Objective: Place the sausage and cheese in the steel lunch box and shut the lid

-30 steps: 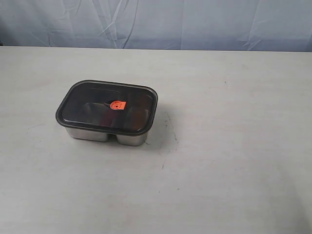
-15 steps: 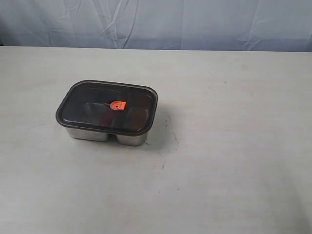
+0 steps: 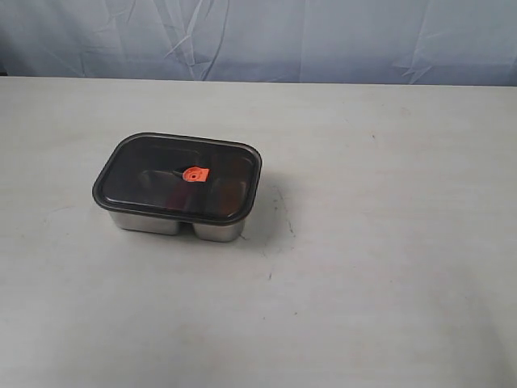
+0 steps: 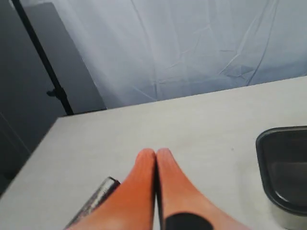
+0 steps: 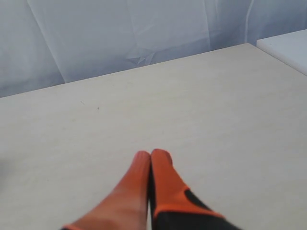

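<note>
The lid [image 3: 161,166] sits flat on the steel lunch box [image 3: 174,225], left of the middle. It is too dark to show the sausage and cheese clearly. The left gripper [image 4: 156,153] and right gripper [image 5: 151,154] are pinched closed, holding nothing. The job looks done.

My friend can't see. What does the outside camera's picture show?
A steel lunch box with its dark lid on sits on a pale table. A small orange tab marks the lid's middle.
</note>
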Available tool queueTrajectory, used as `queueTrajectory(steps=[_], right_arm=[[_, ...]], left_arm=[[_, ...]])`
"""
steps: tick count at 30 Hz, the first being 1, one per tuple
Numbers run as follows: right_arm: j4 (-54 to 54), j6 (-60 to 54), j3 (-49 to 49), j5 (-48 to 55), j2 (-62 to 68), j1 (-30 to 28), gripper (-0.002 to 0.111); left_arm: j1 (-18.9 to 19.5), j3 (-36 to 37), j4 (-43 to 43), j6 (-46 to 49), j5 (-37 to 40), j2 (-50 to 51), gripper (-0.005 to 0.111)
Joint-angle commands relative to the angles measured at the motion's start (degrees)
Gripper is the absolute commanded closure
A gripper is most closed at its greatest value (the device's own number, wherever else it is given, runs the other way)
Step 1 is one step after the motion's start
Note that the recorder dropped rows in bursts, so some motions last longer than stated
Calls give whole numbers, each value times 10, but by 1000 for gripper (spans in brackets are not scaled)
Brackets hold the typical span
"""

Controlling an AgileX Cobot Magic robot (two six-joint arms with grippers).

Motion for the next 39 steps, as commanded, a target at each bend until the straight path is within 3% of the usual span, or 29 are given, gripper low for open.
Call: queueTrajectory(steps=[1,12,18,24,31,39], right_arm=[[1,-3,3,-5,-3,-3,109],[1,-3,3,-6,-3,-3,109],[1,-3,3,-6,-3,-3,109],[1,-3,3,-6,-3,-3,109],[4,-2,3,-6,-3,-3,109],[10,-2,3,-6,-3,-3,109]], left_arm=[[-5,73,55,-174,-8,-77,107],[-5,166,277,-506,55,-235,107],[-5,193,271,-530,114,-265,107],[-5,193,273,-490,112,-265,107],[-5,195,273,-490,4,-265,107],[-5,195,275,-490,5,-265,107]])
